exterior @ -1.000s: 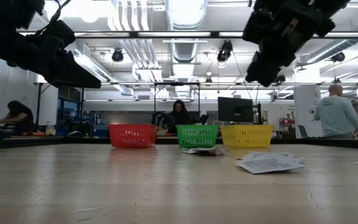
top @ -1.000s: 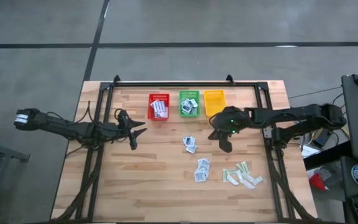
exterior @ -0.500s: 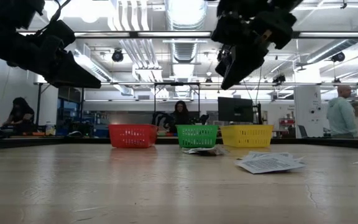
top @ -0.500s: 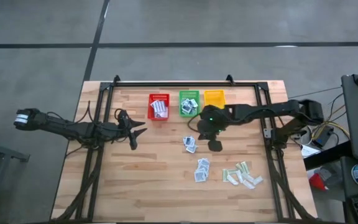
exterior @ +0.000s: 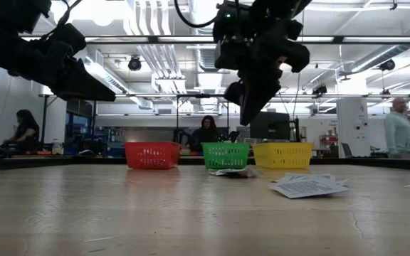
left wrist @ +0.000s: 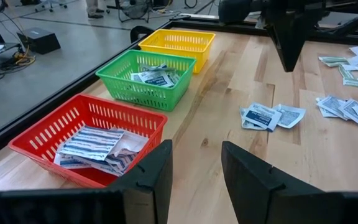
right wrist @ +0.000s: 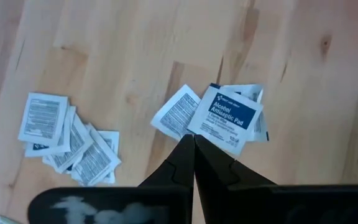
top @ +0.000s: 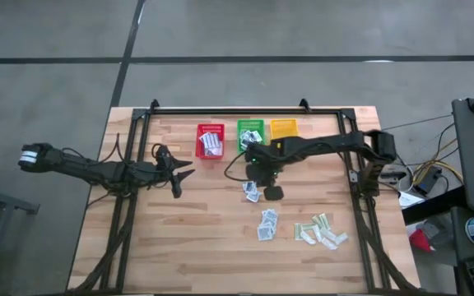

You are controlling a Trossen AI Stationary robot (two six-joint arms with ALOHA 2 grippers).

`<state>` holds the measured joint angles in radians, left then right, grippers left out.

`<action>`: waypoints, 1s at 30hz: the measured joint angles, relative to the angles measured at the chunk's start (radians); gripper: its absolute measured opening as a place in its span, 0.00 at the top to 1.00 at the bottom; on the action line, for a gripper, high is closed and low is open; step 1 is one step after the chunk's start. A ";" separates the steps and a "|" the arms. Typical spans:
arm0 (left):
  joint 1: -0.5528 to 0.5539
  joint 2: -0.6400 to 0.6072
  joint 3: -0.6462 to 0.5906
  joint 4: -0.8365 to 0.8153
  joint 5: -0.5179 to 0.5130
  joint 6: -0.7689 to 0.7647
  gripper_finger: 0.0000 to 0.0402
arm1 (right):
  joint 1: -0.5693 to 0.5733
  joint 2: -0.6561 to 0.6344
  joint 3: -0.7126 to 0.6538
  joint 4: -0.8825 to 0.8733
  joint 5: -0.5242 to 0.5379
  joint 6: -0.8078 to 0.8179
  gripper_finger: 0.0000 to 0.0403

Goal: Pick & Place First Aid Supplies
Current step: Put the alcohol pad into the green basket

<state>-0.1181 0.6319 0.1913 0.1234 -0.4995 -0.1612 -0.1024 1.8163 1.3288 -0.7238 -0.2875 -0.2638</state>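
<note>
High view: your right tool (top: 273,193) hangs just beside a small heap of square packets (top: 251,191) mid-tabletop (top: 196,238); your left tool (top: 178,174) waits apart, near the red basket (top: 210,141).
Low view: right tool (exterior: 248,114) is above the tabletop, empty.
Left wrist view: your fingers (left wrist: 157,171) stand wide; oblong packets (left wrist: 95,144) lie in the red basket.
Right wrist view: tips pinched together over the alcohol packet (right wrist: 229,118), holding nothing.

Bare counter (top: 212,238) lies open left of the scattered packets (top: 267,224); three baskets (top: 249,136) line the far edge.
</note>
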 joint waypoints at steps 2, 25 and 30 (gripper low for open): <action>0.000 0.000 0.000 0.000 0.000 0.000 0.67 | 0.000 0.020 0.035 -0.021 0.000 -0.018 0.98; 0.000 0.000 0.000 0.000 0.000 0.007 0.67 | -0.002 0.048 0.085 -0.141 0.032 -0.121 0.49; 0.000 0.000 0.000 0.000 0.000 0.007 0.67 | -0.002 0.048 0.053 -0.139 0.033 -0.211 0.47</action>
<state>-0.1182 0.6319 0.1913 0.1230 -0.4995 -0.1539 -0.1047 1.8645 1.3817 -0.8631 -0.2543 -0.4751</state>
